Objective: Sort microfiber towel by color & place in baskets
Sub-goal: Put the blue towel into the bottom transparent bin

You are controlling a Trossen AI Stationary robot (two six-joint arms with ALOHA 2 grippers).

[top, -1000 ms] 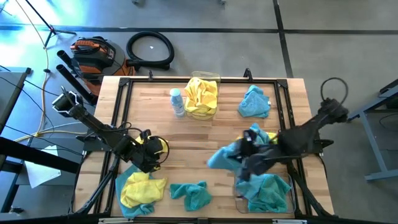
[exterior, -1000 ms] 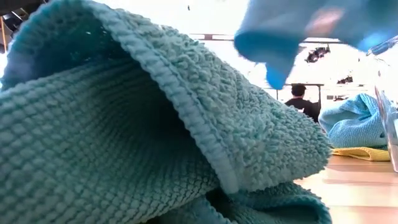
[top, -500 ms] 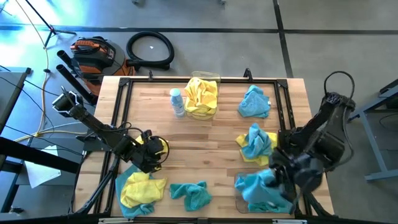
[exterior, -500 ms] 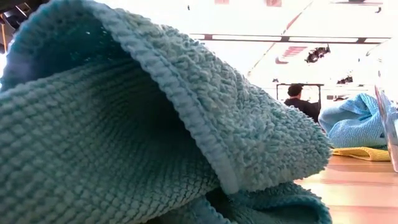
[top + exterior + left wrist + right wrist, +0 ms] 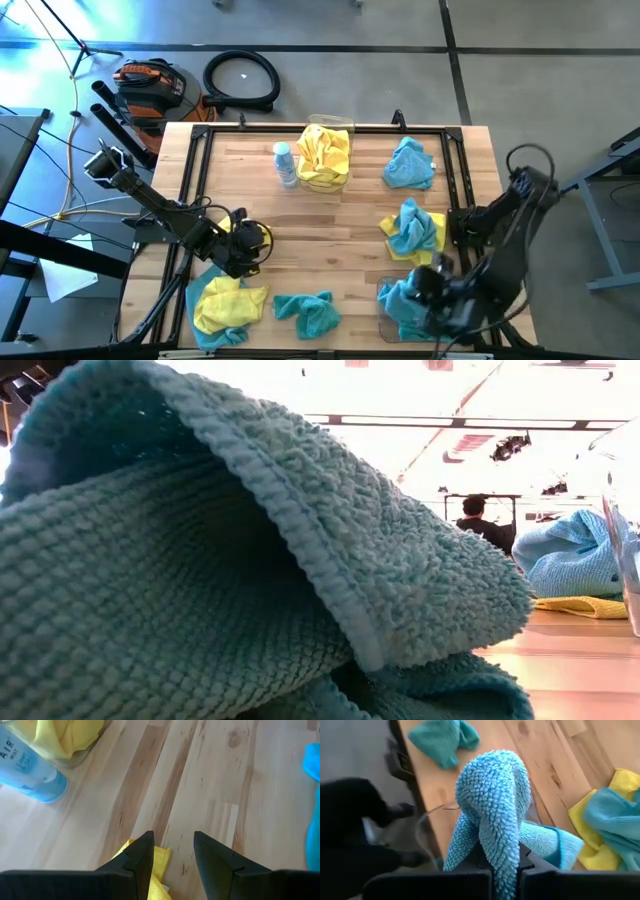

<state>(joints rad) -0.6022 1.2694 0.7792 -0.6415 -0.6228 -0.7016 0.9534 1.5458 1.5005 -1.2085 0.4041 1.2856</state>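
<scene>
From above, the right gripper hung over the clear basket at the table's near right corner, clamped on a blue towel that hung above the other blue cloths in the tub. The left gripper hovered low at the near left, fingers apart with nothing between them, just beside a yellow towel lying over a blue one. A teal towel lay loose at the near edge, a blue-on-yellow pair right of centre, another blue towel at the far right. The far basket held yellow cloths, with a small bottle beside it.

The low view was mostly filled by the teal towel — behind it, a blue cloth over a yellow one, and a person far off in the room.

The left wrist view showed parted fingers above bare wood, a yellow corner beneath them, and the bottle.

The right wrist view showed the blue towel pinched between closed fingers — hanging above the tub.
</scene>
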